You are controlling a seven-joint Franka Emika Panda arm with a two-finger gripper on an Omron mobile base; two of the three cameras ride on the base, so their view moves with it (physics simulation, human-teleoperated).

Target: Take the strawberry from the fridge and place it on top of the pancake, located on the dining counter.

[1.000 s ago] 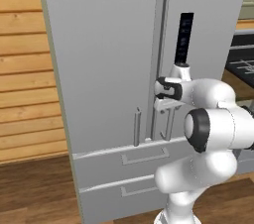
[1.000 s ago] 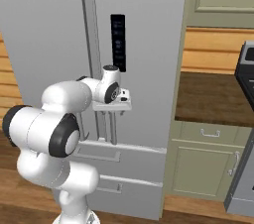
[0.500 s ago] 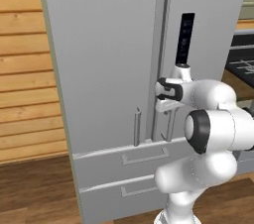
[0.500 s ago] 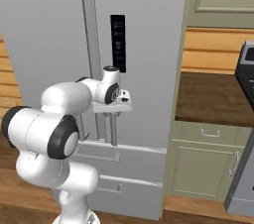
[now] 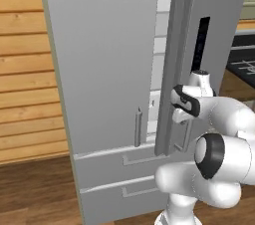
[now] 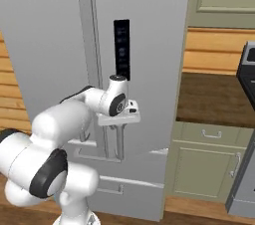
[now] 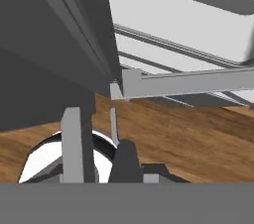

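The fridge stands tall and light grey in front of me. Its right door is swung out a crack, and a strip of white interior shows between the two doors. My gripper is shut on the right door's vertical bar handle. In the hand view that grey handle runs up beside a dark fingertip. The left door's handle is untouched. The strawberry is hidden inside the fridge. The pancake and the dining counter are out of view.
Two bottom drawers sit under the doors. A wooden plank wall is on the left. Grey-green cabinets and a dark stove stand to the right. The floor is brown wood.
The gripper has closed on the right door's handle. That door has since come open a crack, and white interior now shows at the seam.
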